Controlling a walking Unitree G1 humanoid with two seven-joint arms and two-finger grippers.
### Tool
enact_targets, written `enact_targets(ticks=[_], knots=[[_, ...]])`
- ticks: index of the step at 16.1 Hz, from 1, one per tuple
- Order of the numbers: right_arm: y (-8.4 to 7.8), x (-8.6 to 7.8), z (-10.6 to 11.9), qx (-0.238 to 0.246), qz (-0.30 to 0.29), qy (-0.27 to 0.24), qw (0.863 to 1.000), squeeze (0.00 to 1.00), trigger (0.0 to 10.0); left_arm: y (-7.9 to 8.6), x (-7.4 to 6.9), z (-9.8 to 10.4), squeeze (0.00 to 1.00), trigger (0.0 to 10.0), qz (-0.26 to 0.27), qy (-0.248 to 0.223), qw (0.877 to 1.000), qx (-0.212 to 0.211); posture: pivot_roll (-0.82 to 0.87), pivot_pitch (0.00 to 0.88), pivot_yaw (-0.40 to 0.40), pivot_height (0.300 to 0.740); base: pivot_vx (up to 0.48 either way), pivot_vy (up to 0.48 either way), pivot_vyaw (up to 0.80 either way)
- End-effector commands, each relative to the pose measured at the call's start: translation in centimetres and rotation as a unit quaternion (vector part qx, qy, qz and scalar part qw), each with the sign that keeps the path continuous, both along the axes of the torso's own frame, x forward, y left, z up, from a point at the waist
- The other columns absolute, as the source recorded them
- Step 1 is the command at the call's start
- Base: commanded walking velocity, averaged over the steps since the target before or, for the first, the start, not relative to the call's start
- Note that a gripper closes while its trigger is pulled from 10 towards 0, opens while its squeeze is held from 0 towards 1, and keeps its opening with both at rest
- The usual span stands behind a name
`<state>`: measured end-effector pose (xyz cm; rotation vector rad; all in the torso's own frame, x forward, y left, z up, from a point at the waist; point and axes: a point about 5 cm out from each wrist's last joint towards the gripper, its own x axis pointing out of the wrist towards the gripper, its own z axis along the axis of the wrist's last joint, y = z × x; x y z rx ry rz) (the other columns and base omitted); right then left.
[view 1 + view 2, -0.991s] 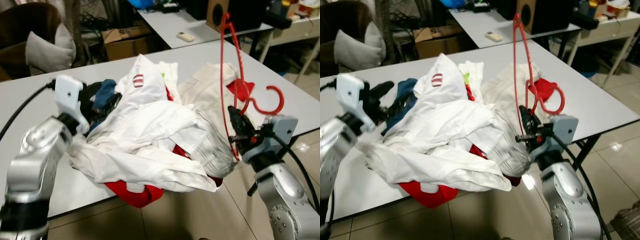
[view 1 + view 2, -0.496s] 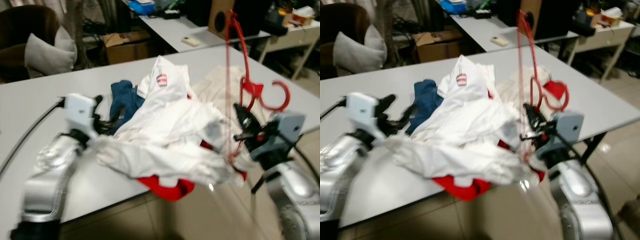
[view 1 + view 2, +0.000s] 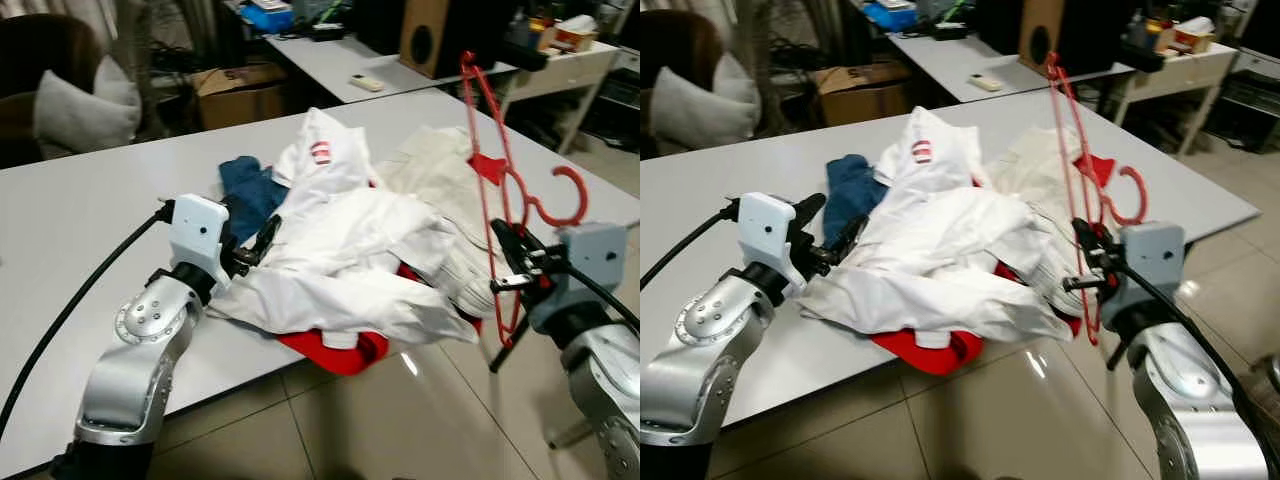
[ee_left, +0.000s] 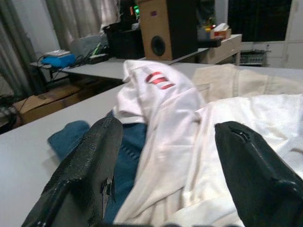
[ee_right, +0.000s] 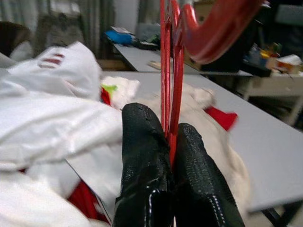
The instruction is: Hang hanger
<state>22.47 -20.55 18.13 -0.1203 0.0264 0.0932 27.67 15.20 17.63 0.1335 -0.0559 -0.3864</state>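
Here, red hanger (image 3: 505, 205) upright, clamped between closed right pincer (image 3: 508, 262) fingers, left pincer (image 4: 165, 175) spread, empty.

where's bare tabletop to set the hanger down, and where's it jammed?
Bare: the table on the robot's left, beyond the left gripper, and the far strip behind the clothes pile. A smaller patch at the right corner. Jammed: the near edge, where the pile overhangs beside the right gripper clamping the red hanger.
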Motion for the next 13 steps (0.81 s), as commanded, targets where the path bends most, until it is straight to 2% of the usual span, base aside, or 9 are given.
enact_targets(ticks=[1,2,6,10,13], knots=[[0.0,-0.2,0.4,0.010,0.003,-0.008,1.000,0.00,10.0,-0.1,0.2,-0.1,0.00,10.0,0.008,0.000,1.000,0.002,-0.21,0.000,0.042,0.740,0.000,0.000,0.00],[0.3,-0.7,0.1,0.031,0.014,-0.007,0.999,0.00,10.0,-0.1,0.1,-0.6,0.00,10.0,0.020,0.005,1.000,-0.002,-0.21,0.000,0.030,0.740,0.000,0.000,0.00],[0.4,-1.1,-1.3,0.035,0.005,0.007,0.999,0.00,10.0,-0.1,-0.2,-1.7,0.00,10.0,0.037,0.014,0.999,-0.011,-0.22,0.000,0.014,0.740,0.000,-0.070,0.00],[0.6,-0.6,-1.5,0.047,0.019,0.006,0.999,0.00,10.0,-0.6,-0.7,-2.6,0.00,10.0,0.044,0.020,0.999,-0.002,-0.21,0.000,-0.004,0.740,0.000,-0.454,0.00],[0.5,0.0,-1.9,0.044,0.029,0.010,0.999,0.00,10.0,-0.3,-1.0,-2.7,0.00,10.0,0.054,0.016,0.998,-0.001,-0.18,0.000,-0.034,0.740,0.000,-0.472,0.00]])
